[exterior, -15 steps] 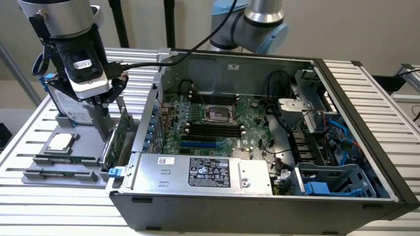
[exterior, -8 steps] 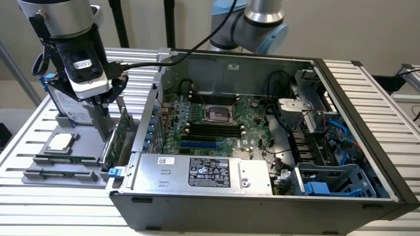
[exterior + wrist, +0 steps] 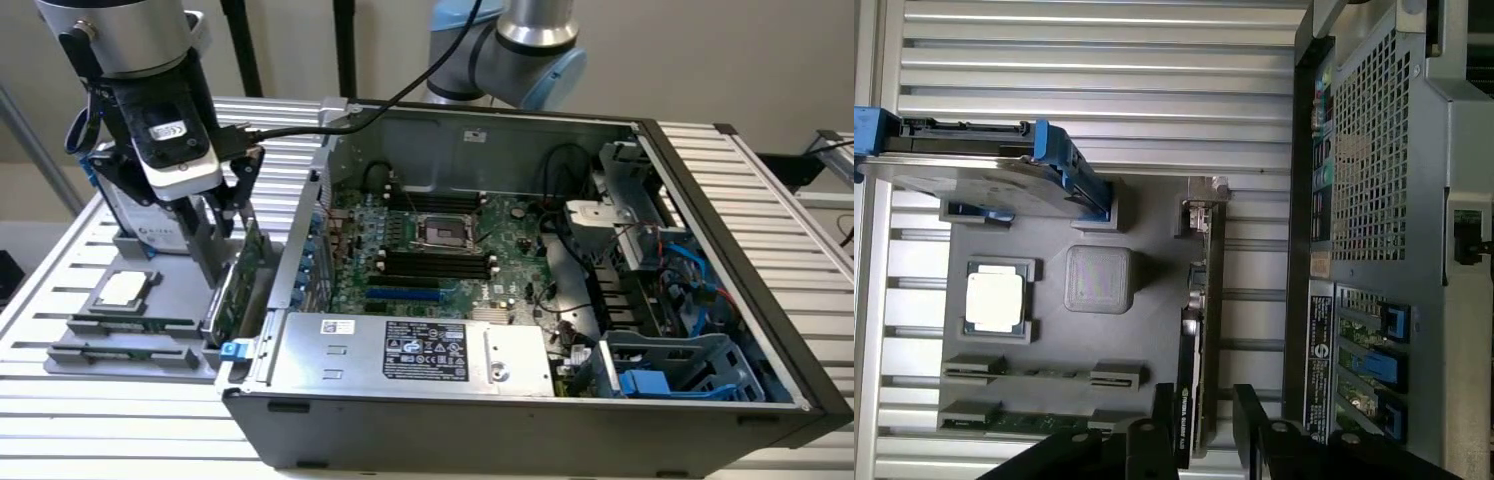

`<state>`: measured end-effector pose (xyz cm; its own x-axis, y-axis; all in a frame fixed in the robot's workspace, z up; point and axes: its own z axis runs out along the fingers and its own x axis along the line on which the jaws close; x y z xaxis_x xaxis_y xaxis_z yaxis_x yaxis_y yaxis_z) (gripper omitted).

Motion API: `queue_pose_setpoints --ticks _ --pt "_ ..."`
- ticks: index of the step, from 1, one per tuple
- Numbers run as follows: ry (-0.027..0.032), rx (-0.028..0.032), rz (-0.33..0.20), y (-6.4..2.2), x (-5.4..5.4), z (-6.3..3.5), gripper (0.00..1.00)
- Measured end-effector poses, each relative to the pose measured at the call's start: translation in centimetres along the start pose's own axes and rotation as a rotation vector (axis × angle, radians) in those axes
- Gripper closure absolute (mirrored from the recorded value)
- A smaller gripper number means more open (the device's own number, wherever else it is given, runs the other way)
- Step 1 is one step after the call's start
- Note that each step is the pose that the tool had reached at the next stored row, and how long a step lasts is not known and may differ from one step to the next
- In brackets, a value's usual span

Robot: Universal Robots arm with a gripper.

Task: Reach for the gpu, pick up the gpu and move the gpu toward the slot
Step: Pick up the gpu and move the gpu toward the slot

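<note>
- An open black computer case lay on its side on a slatted aluminium table, its perforated rear panel facing the parts tray.
- A green motherboard sat in the case, with an empty CPU socket near its middle and black memory slots just beside the socket.
- A silver power supply filled the near corner at the exterior view's left.
- A blue drive cage stood at the exterior view's right.
- A grey parts tray lay beside the case.
- It held a processor chip, two narrow memory sticks and a silver hard drive with blue rails.
</note>
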<state>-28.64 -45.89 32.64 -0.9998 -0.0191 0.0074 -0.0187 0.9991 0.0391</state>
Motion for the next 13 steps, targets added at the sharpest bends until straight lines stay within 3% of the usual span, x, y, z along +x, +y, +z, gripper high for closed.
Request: queue_pose_setpoints --ticks 2,3,13 --pt "-0.0001 0.0000 0.000 0.00 0.0 0.00 0.64" --pt "-0.0015 0.0002 0.000 -0.01 0.1 0.06 0.58" --pt "-0.0050 0.0009 0.000 -0.07 0.7 1.85 0.58"
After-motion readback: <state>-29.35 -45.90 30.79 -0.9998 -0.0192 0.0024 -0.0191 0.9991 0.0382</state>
